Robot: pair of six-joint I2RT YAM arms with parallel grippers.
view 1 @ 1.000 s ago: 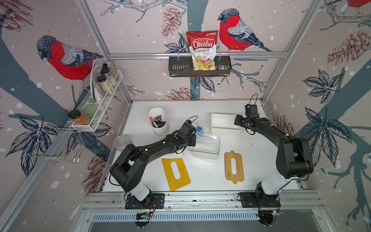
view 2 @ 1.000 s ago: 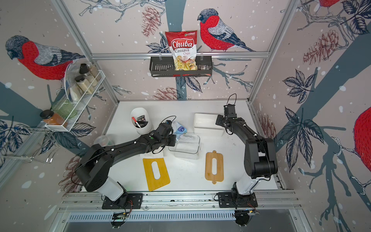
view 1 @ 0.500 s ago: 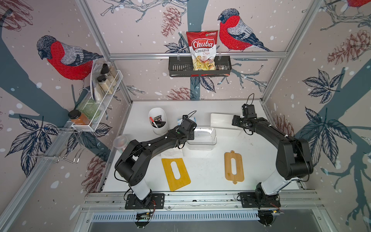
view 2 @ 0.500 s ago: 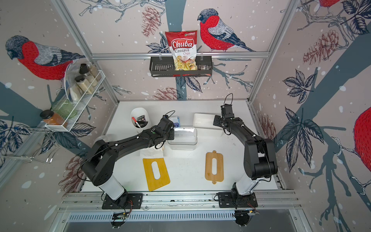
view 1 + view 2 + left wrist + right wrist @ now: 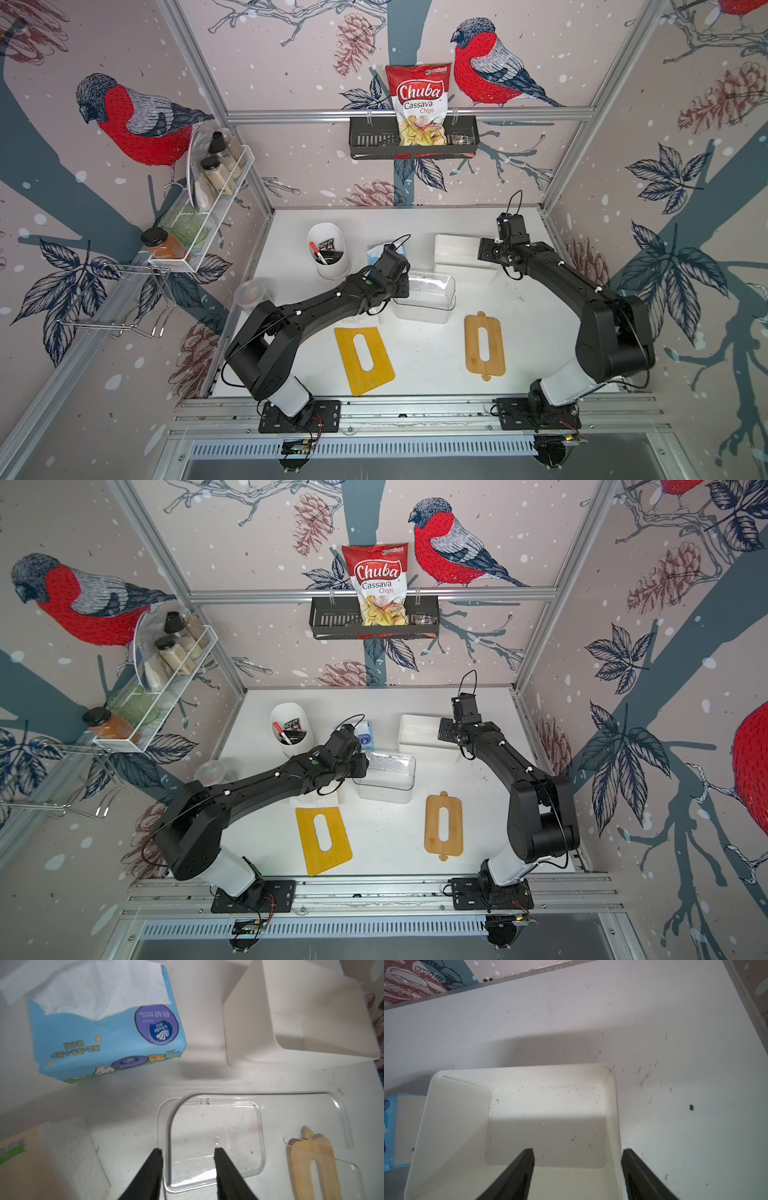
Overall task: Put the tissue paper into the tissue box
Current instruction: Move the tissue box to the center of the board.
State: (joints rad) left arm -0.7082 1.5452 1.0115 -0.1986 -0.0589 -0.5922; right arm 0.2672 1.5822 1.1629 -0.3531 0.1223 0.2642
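Note:
The tissue paper is a blue pack [image 5: 108, 1043] with a white sheet [image 5: 93, 987] sticking out, lying at the table's back [image 5: 376, 251]. Two lidless tissue boxes stand near it, a clear one [image 5: 432, 305] [image 5: 259, 1093] and a white one [image 5: 457, 249] [image 5: 550, 1122]. My left gripper [image 5: 188, 1149] [image 5: 405, 286] is open and straddles the clear box's end wall without pinching it. My right gripper [image 5: 577, 1150] [image 5: 484, 251] is open, with one finger inside the white box and one outside its wall. Both boxes hold nothing.
A second tissue pack [image 5: 68, 1157] in a beige wrapper lies under my left arm. A yellow slotted lid [image 5: 349, 345] and a bamboo slotted lid [image 5: 471, 345] lie at the front. A white cup of pens [image 5: 328, 266] and a clear lidded cup [image 5: 249, 293] stand at the left.
My left gripper has opened and let go of the clear box's wall after shifting the box. My right gripper has crept a little over the white box, still open.

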